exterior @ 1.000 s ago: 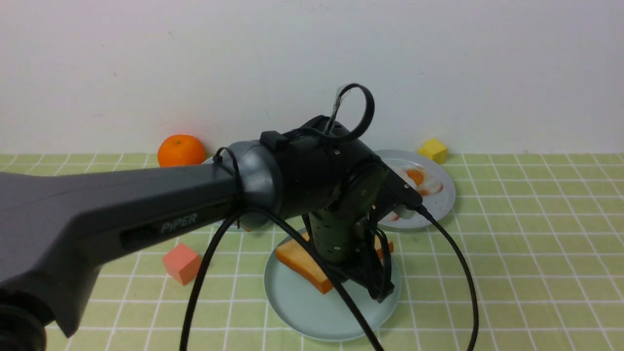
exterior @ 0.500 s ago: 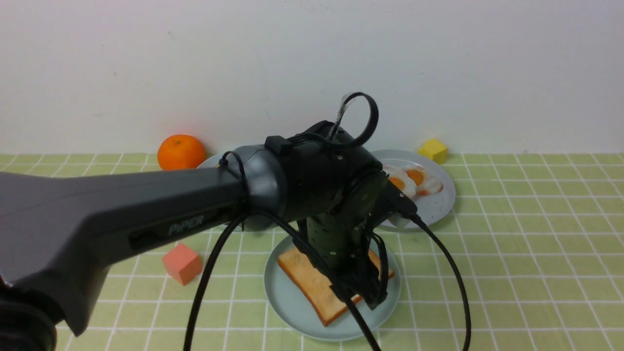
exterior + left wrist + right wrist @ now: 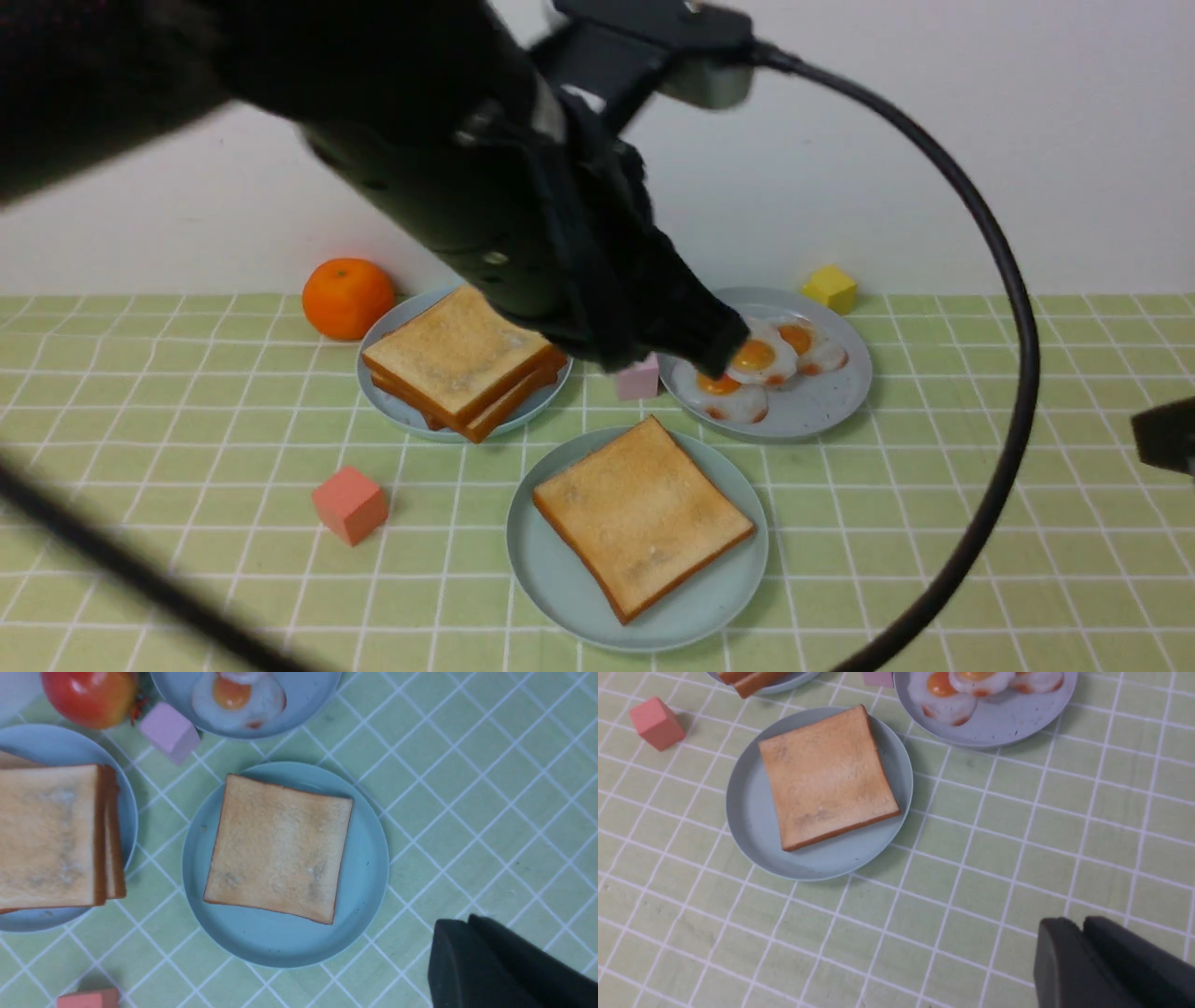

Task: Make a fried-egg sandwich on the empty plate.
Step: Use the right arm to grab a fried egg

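Now the left arm is up and away. A moment ago it hung low over the plate (image 3: 569, 597) with the toast (image 3: 642, 518) tilted under it. It has since let go and lifted clear, so its dark bulk fills the top of the front view. The toast lies flat on the plate, one corner pointing toward the near edge of the surface, with nothing touching it.

To my eye that means the bottom slice is placed and the first step is done. The plate sits mid-surface, closer to the near edge than the other two. An egg looks like the next job. The three eggs (image 3: 754, 359) lie on the grey plate (image 3: 822, 411), just behind and to the right, toward the far edge. A second slice must then come from the stack (image 3: 462, 359) on the far-left plate.

The left end effector (image 3: 467, 933) has its fingers pressed together and carries nothing. It hovers high, off to one side of the plate.

The right end effector (image 3: 1083, 928) hangs over bare surface toward the right edge, well apart from both plates. Its fingers look closed or very nearly so, with only a thin seam between them. It is empty and touches nothing. It is the nearer one to the eggs, so I'd guess it takes that reach.
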Controlling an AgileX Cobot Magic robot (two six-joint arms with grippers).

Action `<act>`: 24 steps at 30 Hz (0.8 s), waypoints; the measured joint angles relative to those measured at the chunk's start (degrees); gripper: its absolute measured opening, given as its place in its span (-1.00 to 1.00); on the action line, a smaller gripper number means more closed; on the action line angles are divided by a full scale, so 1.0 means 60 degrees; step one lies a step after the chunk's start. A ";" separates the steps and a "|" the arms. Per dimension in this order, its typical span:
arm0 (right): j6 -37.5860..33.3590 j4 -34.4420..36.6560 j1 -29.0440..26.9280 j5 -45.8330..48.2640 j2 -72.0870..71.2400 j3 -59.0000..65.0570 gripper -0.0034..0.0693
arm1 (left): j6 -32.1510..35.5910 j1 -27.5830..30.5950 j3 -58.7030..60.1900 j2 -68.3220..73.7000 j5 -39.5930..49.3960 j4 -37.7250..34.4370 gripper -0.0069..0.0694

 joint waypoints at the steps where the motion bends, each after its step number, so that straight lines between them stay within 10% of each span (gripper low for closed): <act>1: 0.0000 0.0037 0.0000 -0.0059 0.0456 -0.0148 -0.67 | 0.0000 0.0000 0.0325 -0.0529 -0.0022 -0.0042 -0.85; 14: -0.0262 0.0582 0.0000 -0.0531 0.6292 -0.2818 -0.39 | -0.0011 0.0000 0.6589 -0.7078 -0.3792 -0.0674 -0.85; 24: -0.8631 0.1063 0.0258 -0.3203 0.8493 -0.3687 -0.11 | -0.0973 0.0010 0.8171 -0.8558 -0.5202 -0.0630 -0.85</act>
